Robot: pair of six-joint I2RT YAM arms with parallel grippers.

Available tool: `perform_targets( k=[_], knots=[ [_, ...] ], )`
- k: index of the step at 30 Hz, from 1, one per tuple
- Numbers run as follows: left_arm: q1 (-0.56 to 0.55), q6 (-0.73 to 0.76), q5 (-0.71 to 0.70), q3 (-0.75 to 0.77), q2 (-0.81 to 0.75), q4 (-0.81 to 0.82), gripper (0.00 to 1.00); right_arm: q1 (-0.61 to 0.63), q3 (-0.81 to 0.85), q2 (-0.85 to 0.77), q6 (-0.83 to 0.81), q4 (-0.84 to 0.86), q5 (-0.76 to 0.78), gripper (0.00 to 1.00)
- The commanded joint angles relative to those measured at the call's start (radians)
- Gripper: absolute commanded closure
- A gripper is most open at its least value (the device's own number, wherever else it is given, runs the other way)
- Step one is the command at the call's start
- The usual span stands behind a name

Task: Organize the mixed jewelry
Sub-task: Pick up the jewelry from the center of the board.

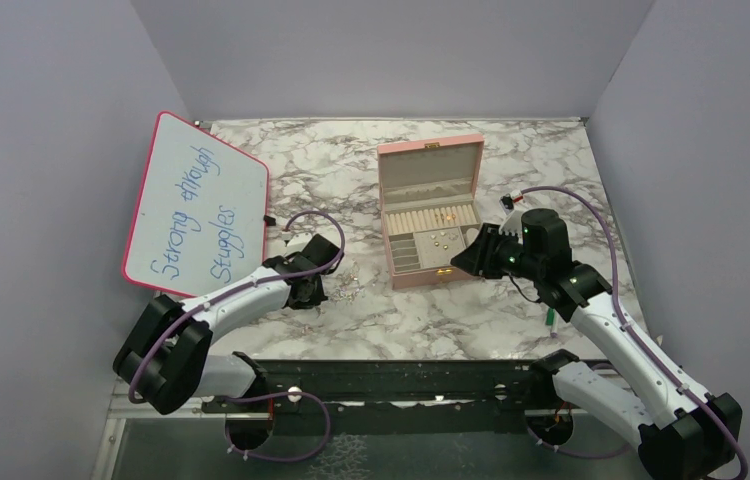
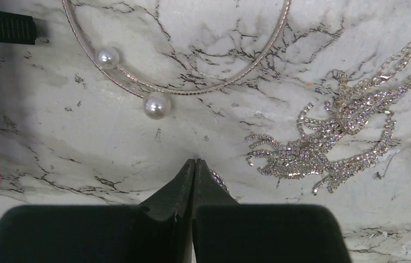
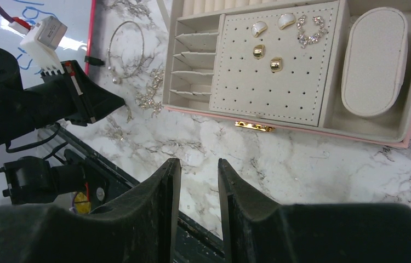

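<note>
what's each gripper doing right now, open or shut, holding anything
left gripper: shut, fingers pressed together; cannot tell if anything is pinched
right gripper: open, holding nothing

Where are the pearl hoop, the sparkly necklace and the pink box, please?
pearl hoop (image 2: 157, 105), left wrist view, on its larger pearl.
sparkly necklace (image 2: 319, 150), left wrist view, on its tangled middle.
pink box (image 1: 429, 172), top view, on its open lid.
</note>
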Motion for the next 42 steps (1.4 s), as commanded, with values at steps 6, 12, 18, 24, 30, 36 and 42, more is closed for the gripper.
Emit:
perform_targets(
  k=[6,12,18,24,30,36,42],
  knots=[
    [0.005,0.035,-0.025,0.046,-0.023,-0.003,1.0,0.004,-0.006,-0.019,-0.011,-0.005,0.031,0.65],
    [0.005,0.138,0.021,0.104,-0.105,0.015,1.0,0.004,-0.009,-0.01,0.006,0.012,0.016,0.65],
    [0.006,0.288,0.165,0.14,-0.229,0.131,1.0,0.004,-0.011,0.01,0.037,0.117,-0.097,0.62],
    [0.005,0.391,0.325,0.186,-0.306,0.303,1.0,0.004,-0.036,0.026,0.084,0.414,-0.316,0.49],
    [0.004,0.422,0.531,0.22,-0.318,0.547,1.0,0.004,-0.065,0.051,0.193,0.761,-0.436,0.37],
    [0.003,0.387,0.665,0.26,-0.281,0.748,1.0,0.005,-0.062,0.148,0.343,1.028,-0.489,0.35],
    [-0.002,0.352,0.797,0.276,-0.269,0.933,1.0,0.019,-0.001,0.208,0.433,1.161,-0.483,0.32]
  ],
)
